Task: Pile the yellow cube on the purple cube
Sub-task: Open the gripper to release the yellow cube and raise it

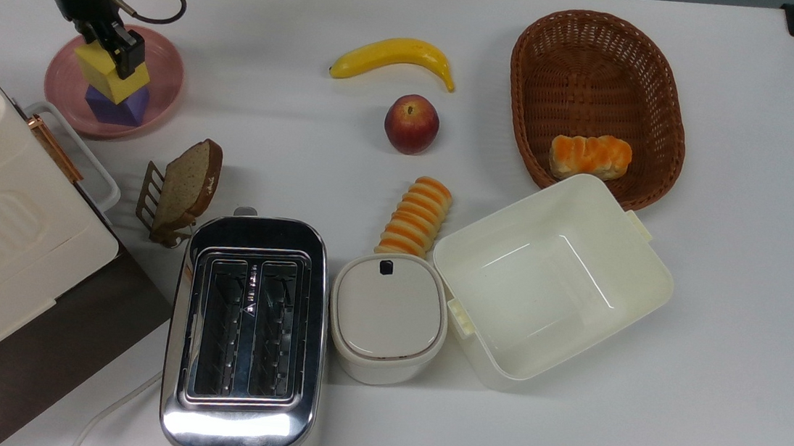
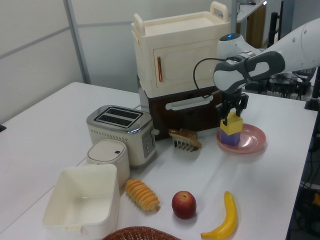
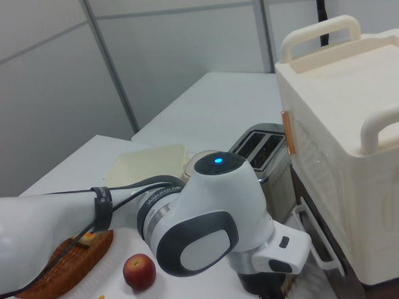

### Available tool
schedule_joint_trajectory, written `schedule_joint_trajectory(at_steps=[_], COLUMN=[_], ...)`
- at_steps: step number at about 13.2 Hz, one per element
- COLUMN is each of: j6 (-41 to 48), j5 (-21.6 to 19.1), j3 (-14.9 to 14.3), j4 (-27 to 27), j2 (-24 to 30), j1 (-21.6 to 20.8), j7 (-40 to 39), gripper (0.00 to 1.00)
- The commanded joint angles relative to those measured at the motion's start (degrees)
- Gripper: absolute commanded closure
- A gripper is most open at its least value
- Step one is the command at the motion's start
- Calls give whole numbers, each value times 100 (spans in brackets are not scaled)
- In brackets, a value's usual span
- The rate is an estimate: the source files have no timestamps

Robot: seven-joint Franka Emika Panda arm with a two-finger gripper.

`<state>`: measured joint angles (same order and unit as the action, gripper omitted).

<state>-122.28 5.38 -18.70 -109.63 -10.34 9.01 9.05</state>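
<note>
The pale-yellow matte cube (image 1: 110, 70) sits atop the smaller violet-blue cube (image 1: 117, 107) on a round pink plate (image 1: 163, 84) at the white bench's (image 1: 726, 284) top-view left. The black two-finger gripper (image 1: 109, 48) clamps the yellow cube.

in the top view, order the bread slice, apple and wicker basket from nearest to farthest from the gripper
Measured from the gripper, which is shut on the yellow cube over the pink plate:
1. Bread slice, in its rack just below the plate.
2. Apple, mid-table, toward the top view's right.
3. Wicker basket, far at the top view's right.
</note>
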Motion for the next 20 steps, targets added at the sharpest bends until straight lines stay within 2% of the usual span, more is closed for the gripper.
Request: schedule_joint_trajectory(at_steps=[1, 2, 3, 10, 14, 16, 18, 20], j6=[-51, -51, -51, -33, 686, 880, 1126, 1634], j5=[-143, -143, -143, -143, -64, -64, -72, -55], j3=[86, 86, 86, 95, 77, 103, 304, 691], j4=[73, 73, 73, 91, 336, 529, 784, 926], j2=[-38, -38, -47, -12, 725, 840, 972, 1217], j1=[110, 110, 110, 110, 101, 22, 13, -100], j7=[-185, -185, -176, -115, 0, -9, -79, -123], gripper=[35, 29, 0, 0, 0, 0, 0, 0])
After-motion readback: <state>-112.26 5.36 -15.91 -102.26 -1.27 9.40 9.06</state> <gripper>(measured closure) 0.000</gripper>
